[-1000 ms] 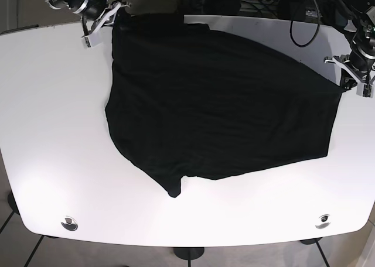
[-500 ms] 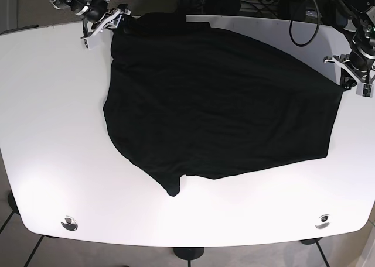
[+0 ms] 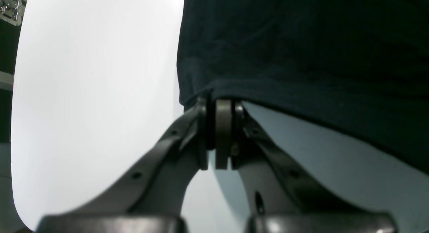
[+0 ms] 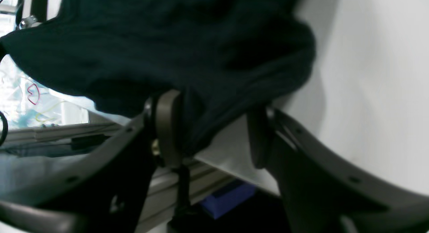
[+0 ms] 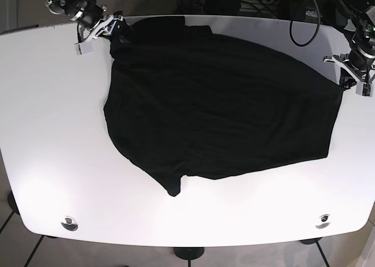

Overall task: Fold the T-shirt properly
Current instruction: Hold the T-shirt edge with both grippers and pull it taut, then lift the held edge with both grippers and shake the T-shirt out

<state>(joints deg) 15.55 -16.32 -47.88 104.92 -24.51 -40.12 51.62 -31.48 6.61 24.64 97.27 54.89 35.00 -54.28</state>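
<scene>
- The white table (image 5: 53,138) fills most of the base view, with rounded corners and a bare surface around the garment on every side but the far one.
- The black T-shirt (image 5: 222,103) lies spread flat over the middle and far part of the table, its far edge reaching the table's far rim, one lobe of cloth hanging toward the near edge.
- Its straight edge on the base view's right runs from the left claw down toward the near side; the opposite edge curves from the right claw around to the near lobe.
- The left claw (image 5: 353,75) sits at the table's edge on the base view's right, at the shirt's far corner on that side.
- In the left wrist view the left claw (image 3: 219,105) is pinched tight on the T-shirt (image 3: 301,52), the hem corner caught between the closed pads, cloth stretching away above and to the right over the table (image 3: 94,92).
- The right claw (image 5: 101,28) is at the far corner on the base view's left, against the bunched shirt edge.
- In the right wrist view the right claw (image 4: 214,126) stands parted, a gap between its pads, with a fold of T-shirt (image 4: 174,45) draped in that gap and resting against the left finger; the other finger is clear of the cloth.
</scene>
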